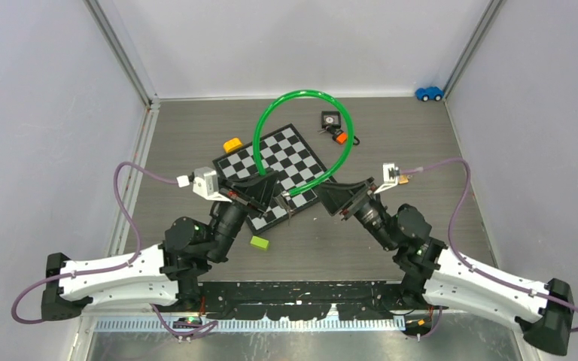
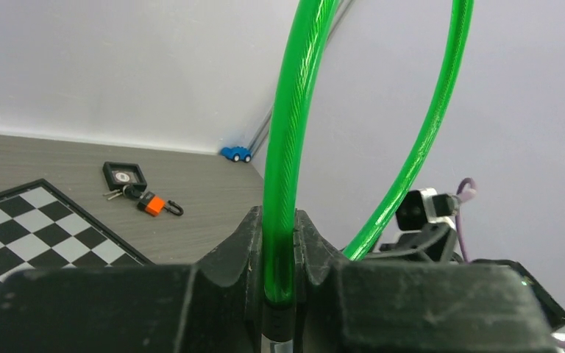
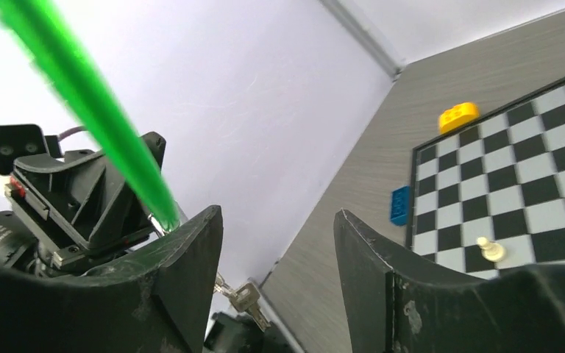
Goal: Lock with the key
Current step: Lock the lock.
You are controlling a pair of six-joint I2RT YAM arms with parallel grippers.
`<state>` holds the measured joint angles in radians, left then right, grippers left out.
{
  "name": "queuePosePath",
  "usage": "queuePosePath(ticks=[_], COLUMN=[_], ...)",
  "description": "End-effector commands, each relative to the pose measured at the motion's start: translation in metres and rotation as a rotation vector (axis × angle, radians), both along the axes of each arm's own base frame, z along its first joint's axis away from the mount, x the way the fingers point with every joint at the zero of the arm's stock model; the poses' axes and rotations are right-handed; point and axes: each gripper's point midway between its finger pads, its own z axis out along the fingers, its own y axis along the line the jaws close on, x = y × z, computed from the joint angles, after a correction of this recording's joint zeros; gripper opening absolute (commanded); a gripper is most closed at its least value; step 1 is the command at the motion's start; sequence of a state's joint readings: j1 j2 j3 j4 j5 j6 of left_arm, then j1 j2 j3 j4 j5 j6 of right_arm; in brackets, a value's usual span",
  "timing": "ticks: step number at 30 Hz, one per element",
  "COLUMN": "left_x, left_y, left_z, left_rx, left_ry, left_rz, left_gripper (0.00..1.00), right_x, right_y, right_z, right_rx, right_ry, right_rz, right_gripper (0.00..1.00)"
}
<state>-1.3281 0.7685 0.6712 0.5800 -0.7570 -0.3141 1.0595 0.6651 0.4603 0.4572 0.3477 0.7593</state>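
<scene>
The lock is a green cable lock [image 1: 301, 95] that arcs high over the chessboard. My left gripper [image 2: 278, 217] is shut on one end of the cable [image 2: 283, 169], just above its black collar. The other end [image 1: 301, 190] comes down between the two grippers. A small silver key [image 3: 249, 296] dangles from a ring below that end. My right gripper [image 3: 278, 220] is open, with the key hanging in the gap beyond its fingers [image 3: 184, 272] and untouched. In the top view the two grippers [image 1: 271, 188] [image 1: 330, 197] face each other closely.
A chessboard [image 1: 301, 154] lies under the cable, with a white pawn [image 3: 491, 250] on it. Beside the board are a yellow block [image 1: 232, 145], a green block [image 1: 260, 242] and a blue block [image 3: 399, 204]. An orange padlock [image 1: 339, 138] with keys lies behind it, and a blue toy car [image 1: 428, 93] at the far corner.
</scene>
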Motion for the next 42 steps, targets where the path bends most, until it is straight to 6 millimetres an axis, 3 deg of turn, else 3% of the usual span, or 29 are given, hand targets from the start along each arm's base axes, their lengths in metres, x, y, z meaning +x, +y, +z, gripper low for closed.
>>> queuePosePath(ticks=[1,6,9,20,34,42], left_x=[-0.009,-0.013,-0.015,-0.017,-0.021,-0.021], left_y=[0.03,0.037,0.038,0.034,0.019,0.017], left_z=[0.066,0.079,0.084,0.091,0.093,0.093], left_rx=[-0.175,-0.197,-0.21,-0.221,-0.239,-0.244], left_ry=[-0.089,-0.119,-0.128,-0.149,-0.147,-0.145], left_rz=[0.004,-0.009,-0.019,-0.033,-0.085,-0.087], left_gripper=[0.0,0.0,0.0,0.0,0.0,0.0], right_x=[-0.024,-0.037,-0.039,-0.051,-0.055,-0.068], right_y=[0.022,0.025,0.038,0.028,0.046,0.059], right_z=[0.014,0.03,0.031,0.041,0.051,0.05], right_rx=[0.134,0.326,0.358,0.366,0.337,0.321], right_ry=[-0.016,-0.091,-0.075,-0.139,-0.166,-0.173], right_rz=[0.343,0.58,0.679,0.68,0.76,0.819], right_gripper=[0.62,0.62,0.6,0.6,0.59,0.54])
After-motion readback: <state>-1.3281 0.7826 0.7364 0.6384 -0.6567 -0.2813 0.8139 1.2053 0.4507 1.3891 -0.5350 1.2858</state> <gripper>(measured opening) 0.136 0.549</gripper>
